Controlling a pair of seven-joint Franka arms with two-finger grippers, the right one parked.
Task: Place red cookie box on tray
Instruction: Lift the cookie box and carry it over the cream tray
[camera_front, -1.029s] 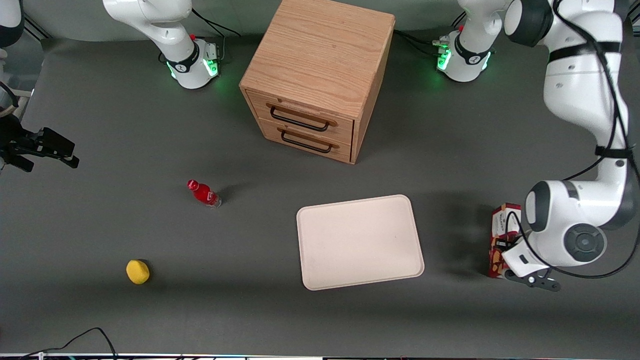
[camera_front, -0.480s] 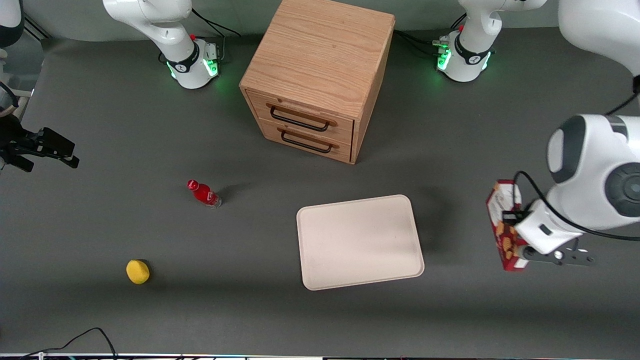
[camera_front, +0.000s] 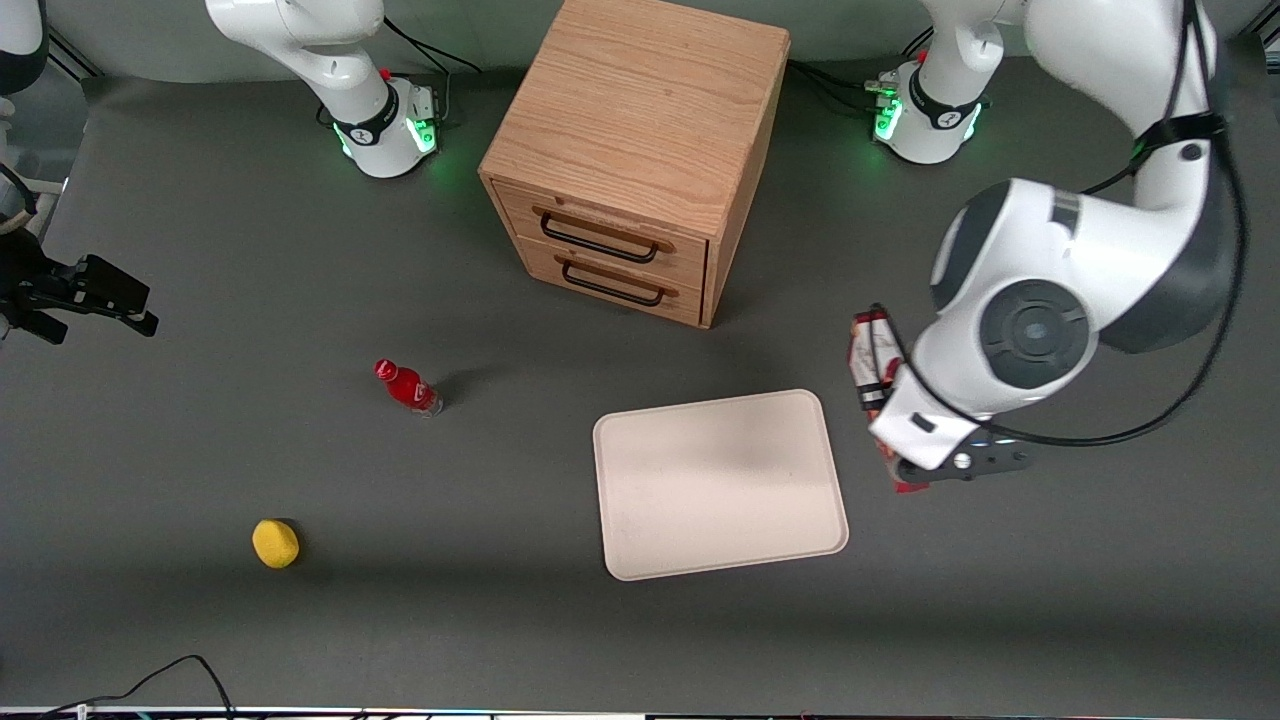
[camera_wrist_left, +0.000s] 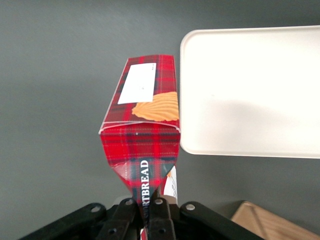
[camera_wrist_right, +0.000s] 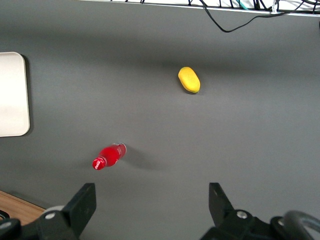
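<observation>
The red cookie box (camera_front: 868, 362) is a long dark-red tartan box with a white label and a tan cookie picture (camera_wrist_left: 145, 120). My left gripper (camera_front: 895, 430) is shut on it and holds it in the air, just beside the tray's edge toward the working arm's end. In the left wrist view the fingers (camera_wrist_left: 160, 215) pinch the box's near end, which is squeezed flat. The tray (camera_front: 720, 485) is a large cream-white rectangle lying flat on the dark table; two corners of it show in the left wrist view (camera_wrist_left: 250, 90). The arm's wrist hides most of the box in the front view.
A wooden two-drawer cabinet (camera_front: 635, 160) stands farther from the front camera than the tray. A small red bottle (camera_front: 405, 386) and a yellow lemon-like object (camera_front: 275, 543) lie toward the parked arm's end. A cable (camera_front: 150, 680) runs along the near table edge.
My left gripper has lifted the red cookie box off the table and carried it toward the tray and farther from the front camera. Nothing else moved.
</observation>
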